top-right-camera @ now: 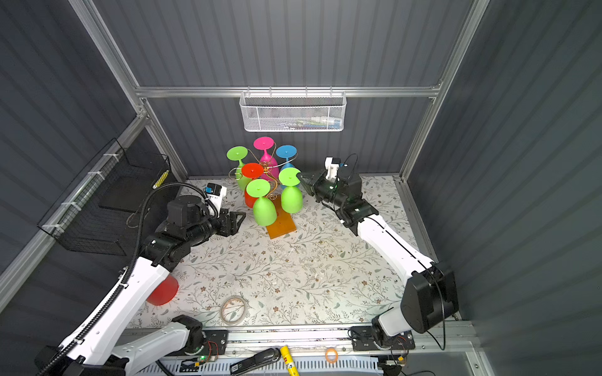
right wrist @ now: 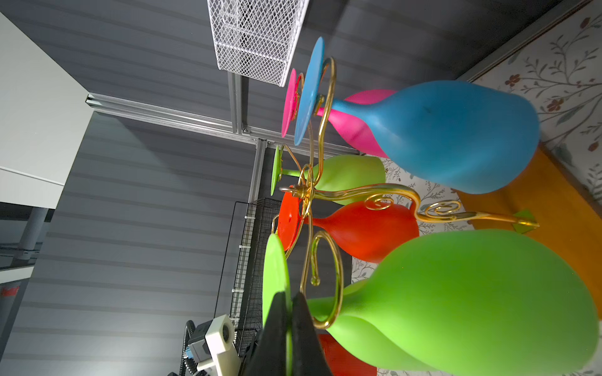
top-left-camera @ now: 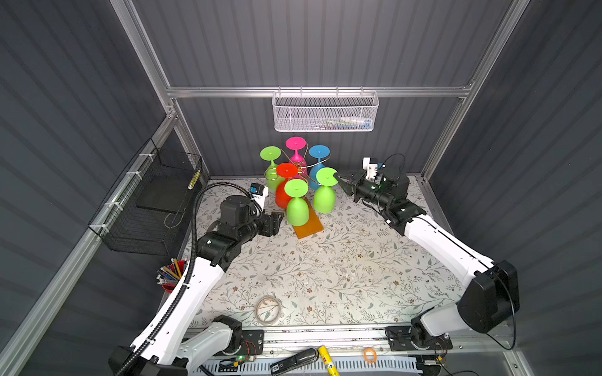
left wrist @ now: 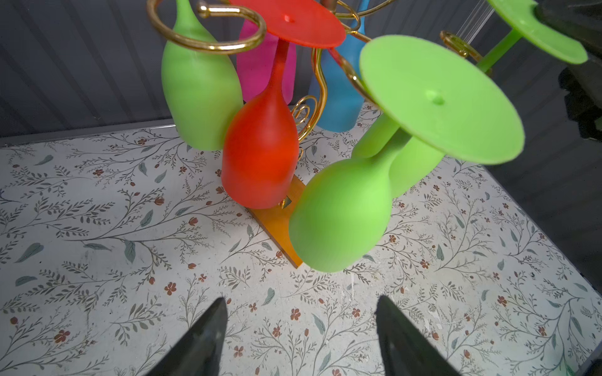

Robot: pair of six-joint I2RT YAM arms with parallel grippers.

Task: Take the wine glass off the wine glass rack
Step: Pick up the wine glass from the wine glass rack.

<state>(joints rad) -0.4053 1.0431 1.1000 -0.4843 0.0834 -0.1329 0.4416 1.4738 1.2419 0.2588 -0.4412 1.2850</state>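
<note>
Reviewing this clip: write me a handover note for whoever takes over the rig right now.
Right gripper: shut on the foot of the green wine glass nearest it.
Left gripper: open, empty, high over the table.
Wine glass rack: upright; the gripped glass hangs upside down, stem inside a gold scroll.
Done: grip made.
Left: slide the stem out of the scroll, lift the glass clear.

Both top views look down from high over the bench [top-left-camera: 325, 267]. Wrist views sit just behind left pincer [left wrist: 300, 301] and right pincer [right wrist: 290, 298], both facing the wine glass rack [left wrist: 277, 224].
</note>
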